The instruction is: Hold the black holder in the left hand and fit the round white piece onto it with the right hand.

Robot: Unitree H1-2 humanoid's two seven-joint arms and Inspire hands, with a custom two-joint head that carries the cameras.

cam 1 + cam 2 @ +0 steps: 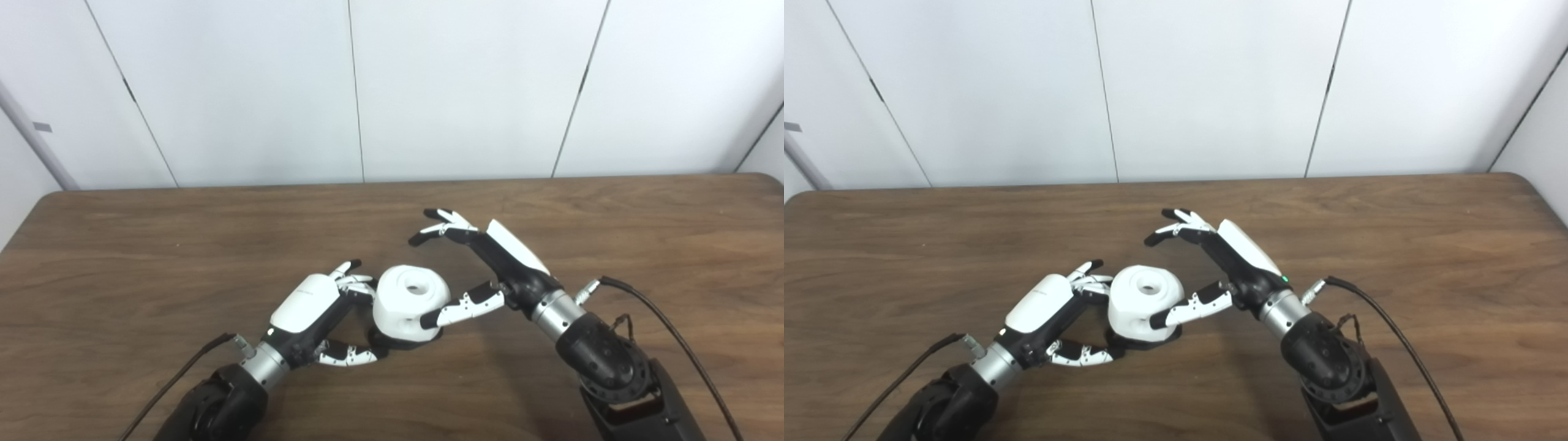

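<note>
Two robot hands meet in the middle of the brown worktop (184, 245). Between them sits the round white piece (409, 301) with a hole in its top. It rests on the black holder (401, 340) — only a dark rim of the holder shows under the white piece, at its front edge.

The left robot hand (318, 312) is just to the left of the white piece. Its fingers (352, 283) curl around the far left side of the piece, and its thumb (349, 355) reaches in low at the front, right by the black rim. It looks like it grips the holder and the piece together, but how tight the grip is cannot be seen.

The right robot hand (1225, 269) is on the other side and it is spread wide. Its thumb (1191, 309) points left and touches the front right side of the white piece. Its fingers (1176, 229) are lifted up and away — they hang in the air past the piece and touch nothing. So this robot hand is released and holds nothing.

Black cables (674, 331) run from both wrists.
</note>
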